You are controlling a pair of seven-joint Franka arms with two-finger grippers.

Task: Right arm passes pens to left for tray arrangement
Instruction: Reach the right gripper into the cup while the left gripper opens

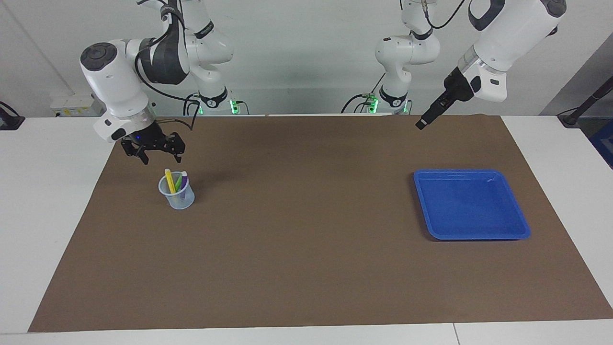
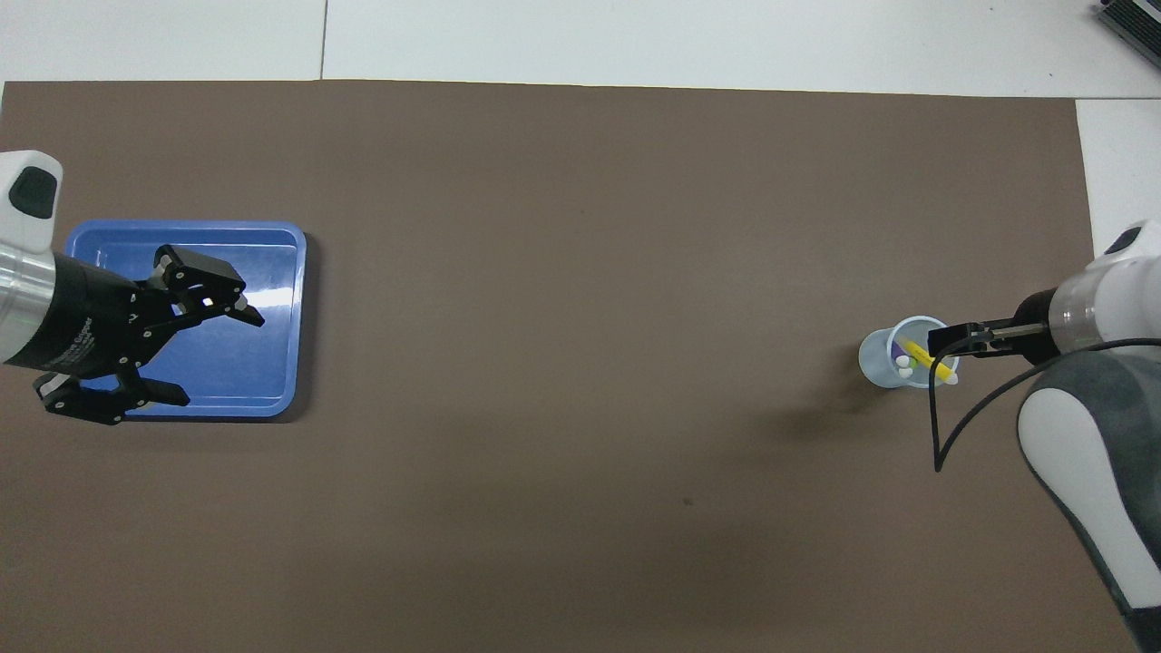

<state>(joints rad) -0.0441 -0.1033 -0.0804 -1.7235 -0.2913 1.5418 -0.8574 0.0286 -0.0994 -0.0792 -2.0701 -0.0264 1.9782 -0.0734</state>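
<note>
A brown mat [image 1: 306, 225] covers the white table. Toward the right arm's end, the right gripper [image 1: 153, 152] hangs above the mat with its fingers apart, empty. Just below it a clear cup [image 1: 177, 196] holds three pens [image 1: 175, 182]. At the left arm's end sits the empty blue tray [image 1: 471, 230]; the left gripper [image 1: 421, 123], fingers spread, is raised high near the tray.
</note>
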